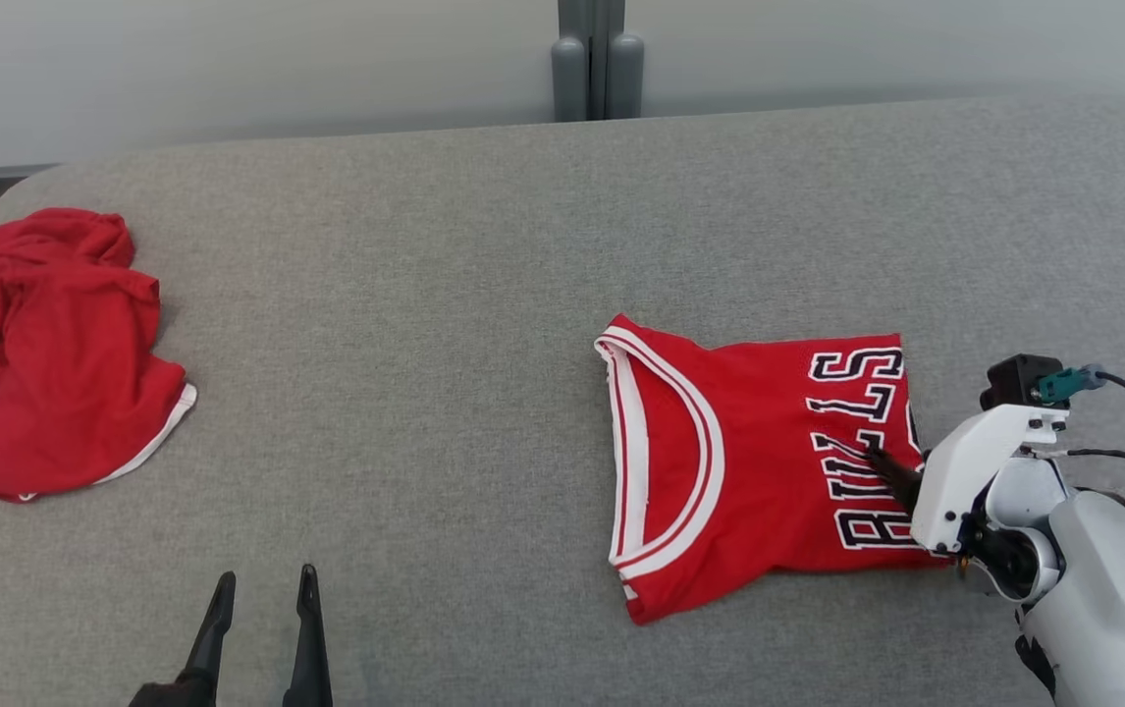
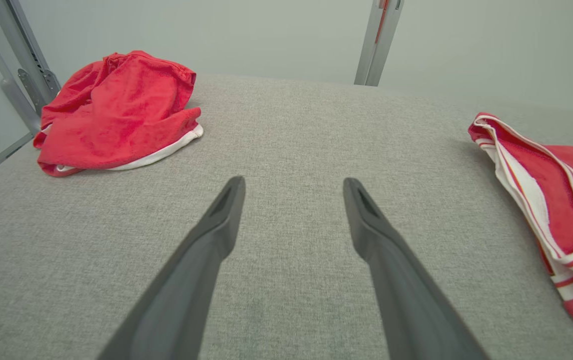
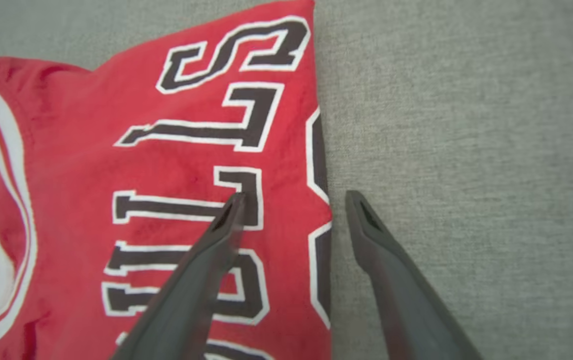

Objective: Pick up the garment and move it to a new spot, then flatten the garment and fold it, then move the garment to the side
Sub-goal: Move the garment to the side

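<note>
The folded red jersey (image 1: 749, 471) lay on the right side of the grey bench (image 1: 425, 344), neckline leftward and folded edge toward the right arm. The right claw (image 3: 294, 197) stood wide open astride that edge, gripping nothing — one finger over the lettering, the other over bare bench. The left claw (image 1: 266, 579), also open and empty, was well apart, nearer a crumpled red garment (image 1: 52, 353).

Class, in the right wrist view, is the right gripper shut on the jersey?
No: the right gripper stands open, one finger over the jersey, the other over the grey surface.
</note>
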